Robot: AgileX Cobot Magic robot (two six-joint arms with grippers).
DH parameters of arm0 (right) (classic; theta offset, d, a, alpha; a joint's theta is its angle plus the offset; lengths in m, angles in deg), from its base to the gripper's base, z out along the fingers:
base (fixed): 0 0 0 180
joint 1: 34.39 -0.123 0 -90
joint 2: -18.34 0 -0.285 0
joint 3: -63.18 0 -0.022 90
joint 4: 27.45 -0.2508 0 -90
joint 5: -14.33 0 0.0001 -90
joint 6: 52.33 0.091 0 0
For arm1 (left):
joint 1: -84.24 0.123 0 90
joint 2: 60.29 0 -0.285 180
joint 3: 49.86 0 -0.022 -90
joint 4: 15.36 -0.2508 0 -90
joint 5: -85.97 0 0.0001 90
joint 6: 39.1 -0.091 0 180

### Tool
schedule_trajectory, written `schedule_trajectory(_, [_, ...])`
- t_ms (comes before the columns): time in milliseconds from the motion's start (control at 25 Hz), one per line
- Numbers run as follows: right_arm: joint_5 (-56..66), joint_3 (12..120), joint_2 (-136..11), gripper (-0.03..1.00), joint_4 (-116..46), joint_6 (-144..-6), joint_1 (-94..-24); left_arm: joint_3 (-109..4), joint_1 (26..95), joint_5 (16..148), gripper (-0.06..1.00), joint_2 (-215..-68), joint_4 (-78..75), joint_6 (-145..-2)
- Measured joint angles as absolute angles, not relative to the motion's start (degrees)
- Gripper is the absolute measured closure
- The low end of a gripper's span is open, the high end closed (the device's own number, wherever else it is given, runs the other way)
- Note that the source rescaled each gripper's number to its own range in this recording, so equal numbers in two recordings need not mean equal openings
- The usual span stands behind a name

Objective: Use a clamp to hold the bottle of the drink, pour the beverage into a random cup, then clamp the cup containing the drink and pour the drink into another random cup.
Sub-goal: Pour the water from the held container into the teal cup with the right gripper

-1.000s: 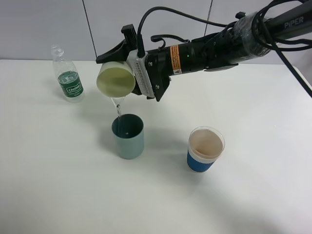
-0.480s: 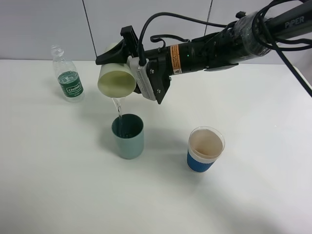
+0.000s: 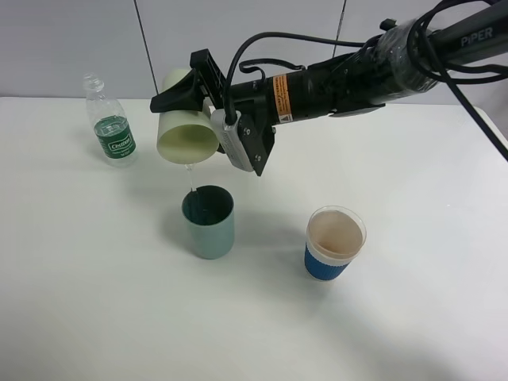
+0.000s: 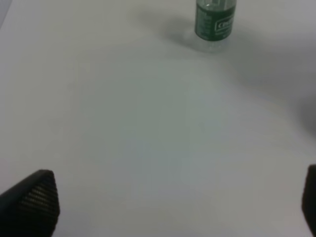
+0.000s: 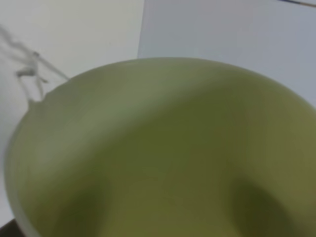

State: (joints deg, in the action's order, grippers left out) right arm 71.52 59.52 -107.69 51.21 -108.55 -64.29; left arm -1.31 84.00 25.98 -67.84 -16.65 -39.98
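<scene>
- Your right clamp (image 3: pixel 193 99) is closed on the yellow-green tumbler (image 3: pixel 184 131), fingers pinching its wall near the closed end, held in the air above the table (image 3: pixel 95 302).
- The tumbler is tipped past horizontal: its long axis slopes from the base, up and toward the back wall, down to the mouth, which faces down and toward the camera in the high view.
- The mouth hangs above the teal cup (image 3: pixel 209 222) and slightly to its left, clear of it.
- A thin thread of beverage (image 3: pixel 190 173) shows between the tumbler's lower lip and the teal cup's rim; it's faint.
- The teal cup stands upright, mouth up, on the table under the tumbler.
- The right wrist view is filled by the tumbler's wall (image 5: pixel 163 148); you can't see the fingers there.
- The bottle (image 3: pixel 110 123) stands upright at back left, neck up, no cap, well apart from the cups; the left wrist view also shows it (image 4: pixel 215 22).
- The blue-sleeved paper cup (image 3: pixel 333 243) stands upright to the right of the teal cup.
- Your left gripper (image 4: pixel 173 207) is wide open, holding nothing, fingertips (image 4: pixel 34 200) at the frame edges over bare table.
</scene>
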Motion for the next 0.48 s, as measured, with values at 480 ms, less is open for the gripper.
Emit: schedule_trajectory(480, [70.1,59.6,-107.6,0.96,51.4,-116.7,-65.4,-1.3,84.0,26.0,-0.06,-67.8,-16.6,-40.0])
